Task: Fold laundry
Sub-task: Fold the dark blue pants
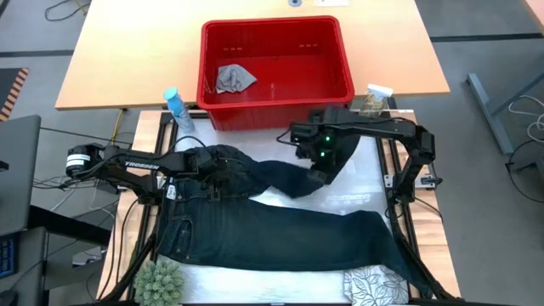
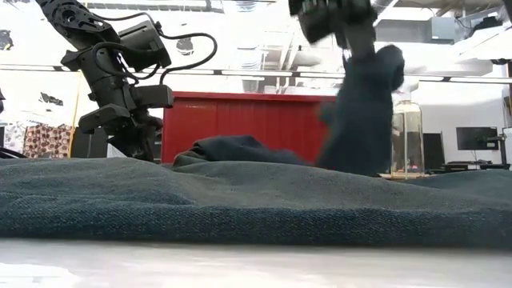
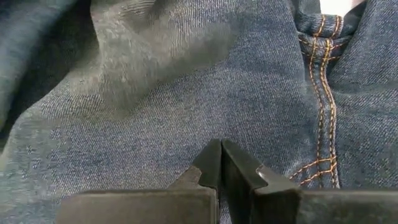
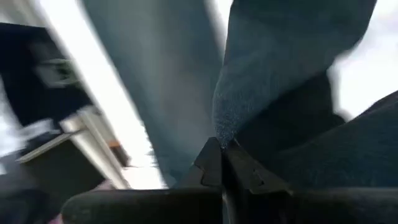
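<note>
Dark denim jeans [image 1: 280, 234] lie spread over the table, waist toward the left and legs running right. My left gripper [image 1: 206, 172] is shut and sits low on the bunched upper part of the jeans [image 3: 186, 93]. My right gripper [image 1: 316, 176] is shut on the far leg [image 2: 360, 104] and holds it above the table. A white leaf-print cloth [image 1: 374, 285] lies at the near right edge. A small grey cloth [image 1: 234, 78] lies inside the red basket. My left gripper has its shut fingertips [image 3: 231, 155] set on the denim beside the orange-stitched seam [image 3: 323, 106], slanting down from the table's left. Nothing shows between the fingers. My right gripper pinches a fold of the jeans' far leg [image 4: 231, 127] between its two fingers, coming from above and pointing steeply down. The leg hangs below the fingers as a slack column, and its lower part [image 2: 240, 148] runs down onto the jeans on the table.
A red plastic basket [image 1: 336, 81] stands at the far side of the work area. A blue spray bottle [image 1: 177, 106] stands at its left and a clear bottle [image 1: 374, 98] at its right. A small green plant [image 1: 160, 280] sits at the near left corner.
</note>
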Robot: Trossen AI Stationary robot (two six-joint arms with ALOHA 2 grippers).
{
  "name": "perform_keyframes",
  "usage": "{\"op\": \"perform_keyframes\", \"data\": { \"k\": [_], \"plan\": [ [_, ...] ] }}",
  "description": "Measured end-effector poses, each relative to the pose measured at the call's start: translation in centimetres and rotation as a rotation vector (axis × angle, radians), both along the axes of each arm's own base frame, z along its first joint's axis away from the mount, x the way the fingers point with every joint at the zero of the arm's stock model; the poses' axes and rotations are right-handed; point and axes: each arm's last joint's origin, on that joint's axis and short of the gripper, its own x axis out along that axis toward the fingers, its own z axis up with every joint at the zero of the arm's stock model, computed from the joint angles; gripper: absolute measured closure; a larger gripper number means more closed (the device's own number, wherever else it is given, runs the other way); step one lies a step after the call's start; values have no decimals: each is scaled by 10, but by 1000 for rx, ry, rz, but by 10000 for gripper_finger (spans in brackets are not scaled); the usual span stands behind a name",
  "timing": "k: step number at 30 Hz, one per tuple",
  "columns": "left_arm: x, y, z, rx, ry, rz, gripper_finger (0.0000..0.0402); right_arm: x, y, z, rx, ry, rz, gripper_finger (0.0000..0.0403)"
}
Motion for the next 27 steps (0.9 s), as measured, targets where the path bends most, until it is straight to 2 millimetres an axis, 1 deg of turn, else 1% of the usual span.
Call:
{"op": "perform_keyframes", "data": {
  "k": [3,5,8,9,11,13,16,20,23,27],
  "plan": [
    [0,0,0,2,1,-4,401,6,16,24,55,-81,-30,382],
    [0,0,0,2,1,-3,401,9,24,39,70,-111,-103,382],
    [0,0,0,6,1,-10,402,18,29,60,73,-220,-219,381],
    [0,0,0,10,1,-16,401,21,27,65,75,-259,-251,380],
    [0,0,0,16,-1,-25,401,22,18,72,45,-308,-310,379],
    [0,0,0,16,0,-25,401,19,2,71,-39,-290,-399,381],
    [0,0,0,16,0,-25,401,7,-25,66,-238,-187,-563,382],
    [0,0,0,16,0,-24,402,-15,-59,59,-387,-31,-646,373],
    [0,0,0,16,0,-24,401,-26,-80,50,-399,45,-683,371],
    [0,0,0,15,0,-23,401,-32,-95,36,-416,99,-672,375]
  ]
}}
